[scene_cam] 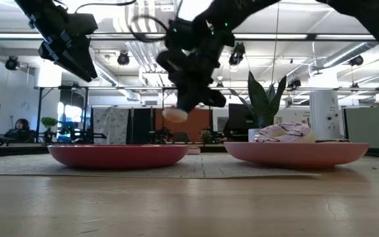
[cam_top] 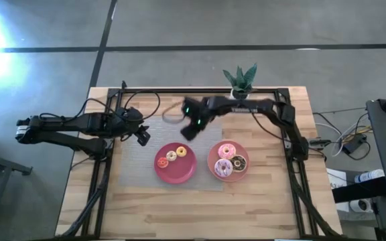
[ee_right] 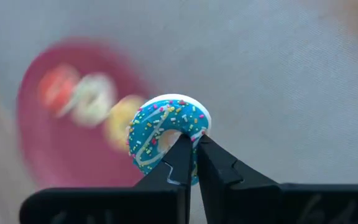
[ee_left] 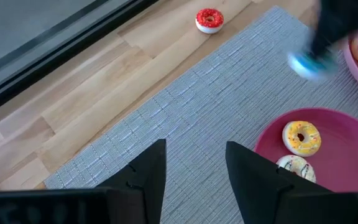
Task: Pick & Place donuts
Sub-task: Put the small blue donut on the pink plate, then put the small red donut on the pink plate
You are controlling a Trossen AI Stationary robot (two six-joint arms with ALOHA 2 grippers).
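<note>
Blue donut (ee_right: 166, 134) pinched by closed right gripper (ee_right: 193, 158), held up over mat (ee_left: 229, 81) behind left plate (cam_top: 183, 173). Left gripper (ee_left: 194, 168) kept open, empty, beside same plate.

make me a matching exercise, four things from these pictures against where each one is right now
Things:
1. blue donut
2. red donut
3. yellow donut
4. plant

Places:
A. on the bare wood, off the mat
B. at the table's far edge
C. pinched in the right gripper, up in the air
D. on the left plate

Pairs: 1-C, 2-A, 3-D, 4-B
</note>
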